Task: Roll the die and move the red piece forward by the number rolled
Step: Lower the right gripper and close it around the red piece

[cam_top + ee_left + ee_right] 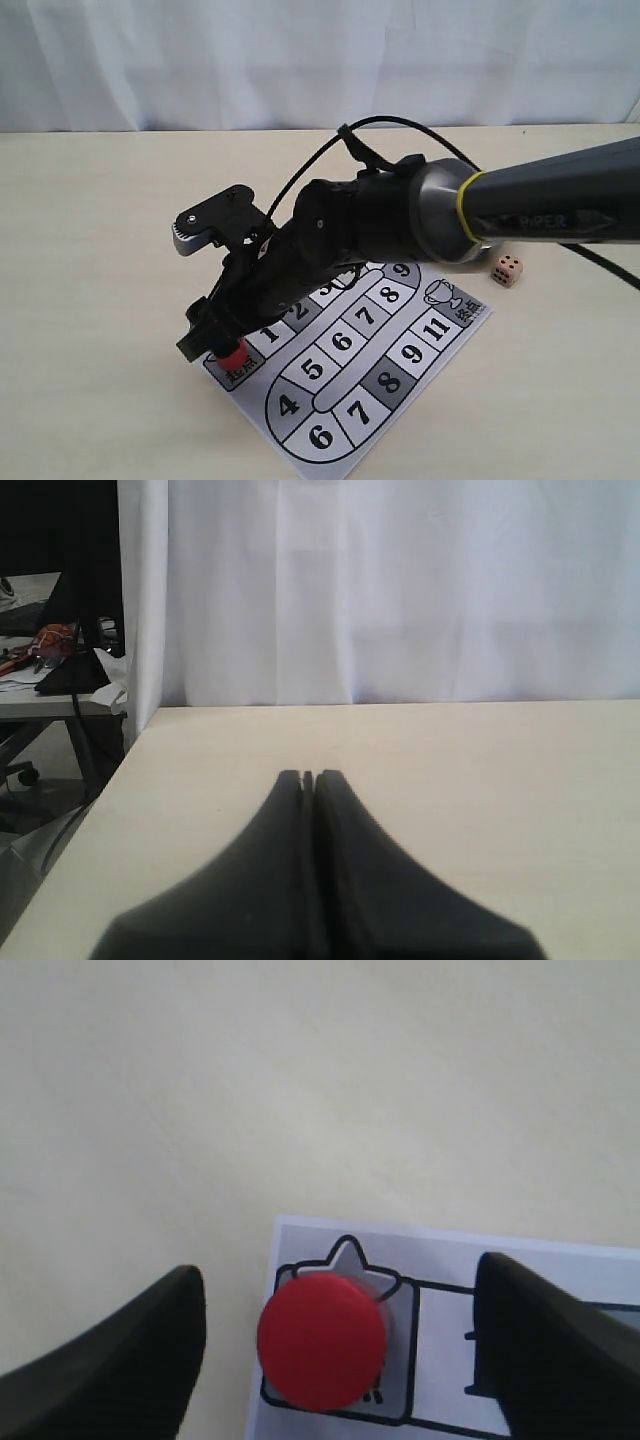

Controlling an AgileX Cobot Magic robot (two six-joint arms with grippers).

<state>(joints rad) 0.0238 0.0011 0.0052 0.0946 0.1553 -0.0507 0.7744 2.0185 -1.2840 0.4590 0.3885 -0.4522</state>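
red piece point(321, 1340) stands upright, axis vertical

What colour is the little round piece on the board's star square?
The piece is plain red, clearest in the right wrist view.

Upright red piece point(321, 1340), die point(507, 270) well apart

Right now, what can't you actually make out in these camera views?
- Die: exterior view, too small to count the top pips.
- Board: exterior view, the right arm covers some squares at the back.
- Start square print: right wrist view, the red piece sits on it.
- Left wrist view: only shut jaws and table; no board, die or piece.
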